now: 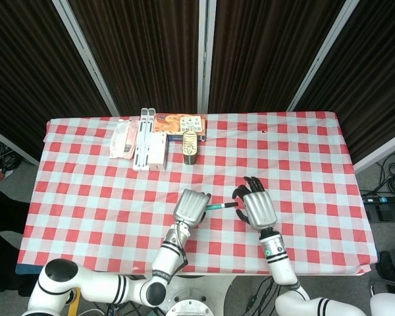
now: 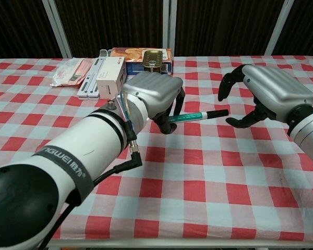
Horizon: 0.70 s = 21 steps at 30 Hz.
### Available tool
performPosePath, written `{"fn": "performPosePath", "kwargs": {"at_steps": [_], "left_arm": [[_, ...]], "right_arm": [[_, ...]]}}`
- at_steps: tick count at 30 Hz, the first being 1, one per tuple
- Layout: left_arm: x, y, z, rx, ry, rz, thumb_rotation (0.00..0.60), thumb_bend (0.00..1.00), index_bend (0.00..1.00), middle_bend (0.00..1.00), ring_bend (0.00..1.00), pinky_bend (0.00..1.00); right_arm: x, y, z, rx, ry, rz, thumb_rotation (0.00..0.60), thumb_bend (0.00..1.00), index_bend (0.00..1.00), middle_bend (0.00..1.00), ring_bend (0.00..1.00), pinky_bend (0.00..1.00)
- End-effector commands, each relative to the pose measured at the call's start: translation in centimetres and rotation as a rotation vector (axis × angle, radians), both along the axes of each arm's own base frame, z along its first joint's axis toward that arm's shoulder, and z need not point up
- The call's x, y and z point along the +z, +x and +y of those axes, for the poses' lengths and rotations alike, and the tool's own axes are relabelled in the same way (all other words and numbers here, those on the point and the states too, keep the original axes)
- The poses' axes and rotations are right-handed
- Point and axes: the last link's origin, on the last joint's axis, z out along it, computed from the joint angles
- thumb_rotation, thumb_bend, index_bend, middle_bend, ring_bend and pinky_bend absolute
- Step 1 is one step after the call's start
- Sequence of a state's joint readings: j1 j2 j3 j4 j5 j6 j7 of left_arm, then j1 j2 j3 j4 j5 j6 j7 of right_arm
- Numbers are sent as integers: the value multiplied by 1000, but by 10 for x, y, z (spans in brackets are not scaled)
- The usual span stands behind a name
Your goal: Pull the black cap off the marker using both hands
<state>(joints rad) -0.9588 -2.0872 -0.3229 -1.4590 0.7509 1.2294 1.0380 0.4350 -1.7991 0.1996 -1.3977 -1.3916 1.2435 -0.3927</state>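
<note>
The left hand (image 2: 154, 94) grasps the marker (image 2: 190, 116) above the table (image 2: 198, 172) (black cap (image 2: 218, 112) pointing right). The right hand (image 2: 268, 91) sits just beside the cap, fingers (image 2: 225, 83) spread, grasping nothing.

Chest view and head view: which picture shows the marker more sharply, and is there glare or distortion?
Chest view: marker sharp and large, soft glare on the left hand shell, the near forearm swollen by the wide lens. Head view: even light, marker tiny, black cap barely resolved.
</note>
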Motion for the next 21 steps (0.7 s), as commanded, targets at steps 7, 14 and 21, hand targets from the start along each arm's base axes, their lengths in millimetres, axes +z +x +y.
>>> {"fn": "performPosePath", "kwargs": {"at_steps": [7, 14, 21], "left_arm": [[0, 1, 0, 0, 0, 5, 600, 388, 533, 564, 968, 904], [0, 0, 0, 2, 2, 9, 600, 388, 533, 564, 968, 904], [0, 1, -2, 2, 1, 10, 600, 388, 530, 563, 968, 904]], "right_arm": [[-7, 2, -2, 9, -7, -7, 600, 129, 522, 432, 177, 165], [-13, 5, -1, 11, -1, -14, 600, 130, 530, 453, 191, 167], [-17, 6, -2, 6, 1, -18, 600, 138, 530, 474, 205, 171]]}}
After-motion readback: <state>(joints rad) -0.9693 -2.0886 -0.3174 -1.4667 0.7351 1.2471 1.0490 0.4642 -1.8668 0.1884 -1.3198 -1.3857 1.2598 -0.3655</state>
